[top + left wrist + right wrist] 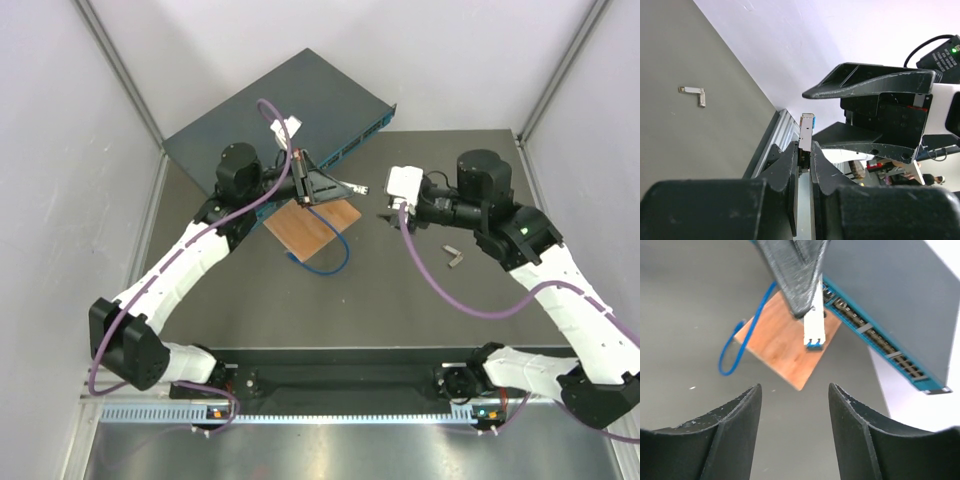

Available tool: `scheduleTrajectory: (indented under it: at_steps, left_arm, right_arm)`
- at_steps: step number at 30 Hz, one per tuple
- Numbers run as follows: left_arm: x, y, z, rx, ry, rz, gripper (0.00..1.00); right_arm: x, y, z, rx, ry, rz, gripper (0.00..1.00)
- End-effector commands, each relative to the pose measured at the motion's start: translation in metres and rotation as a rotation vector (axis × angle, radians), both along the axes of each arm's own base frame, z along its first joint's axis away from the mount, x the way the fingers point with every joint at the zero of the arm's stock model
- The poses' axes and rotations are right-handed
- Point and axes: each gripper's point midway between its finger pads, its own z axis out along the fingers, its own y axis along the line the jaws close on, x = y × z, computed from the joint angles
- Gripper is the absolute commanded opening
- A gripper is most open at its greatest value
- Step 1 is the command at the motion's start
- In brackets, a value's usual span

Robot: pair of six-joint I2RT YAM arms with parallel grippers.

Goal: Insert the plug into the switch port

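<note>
The dark table [300, 310] bears the switch [290, 105], wooden board [305, 230], blue cable [335, 262] and metal bracket [455, 255].

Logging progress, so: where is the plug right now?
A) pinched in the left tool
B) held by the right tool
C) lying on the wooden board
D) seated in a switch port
A: the left tool is shut on the plug, while the right tool stands open and empty.

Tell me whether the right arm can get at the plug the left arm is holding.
Probably yes. The right arm has its jaws open, aimed straight at the plug, which sticks out of the shut jaws of the left arm. Nothing shows in the gap between them.
</note>
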Motion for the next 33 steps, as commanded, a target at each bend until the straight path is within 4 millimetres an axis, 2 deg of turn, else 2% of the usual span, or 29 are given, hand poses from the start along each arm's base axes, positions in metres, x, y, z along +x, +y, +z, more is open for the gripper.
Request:
scheduleTrajectory:
  at_steps: [1, 10, 23, 33]
  left_arm:
    - [-0.011, 0.000, 0.020, -0.050, -0.045, -0.010, 0.00]
    - [-0.015, -0.006, 0.016, -0.047, -0.042, -0.030, 0.00]
    - [-0.009, -0.009, 0.001, -0.009, -0.022, -0.011, 0.00]
    - [-0.008, -0.015, -0.005, 0.007, -0.010, -0.017, 0.00]
  right_arm:
    - [0.015, 0.009, 0.022, 0.020, -0.126, -0.026, 0.54]
    - [0.021, 0.020, 0.015, -0.012, -0.147, -0.033, 0.49]
    - [0.027, 0.027, 0.009, -0.027, -0.139, -0.039, 0.40]
    - [0.028, 0.030, 0.007, -0.039, -0.144, -0.040, 0.38]
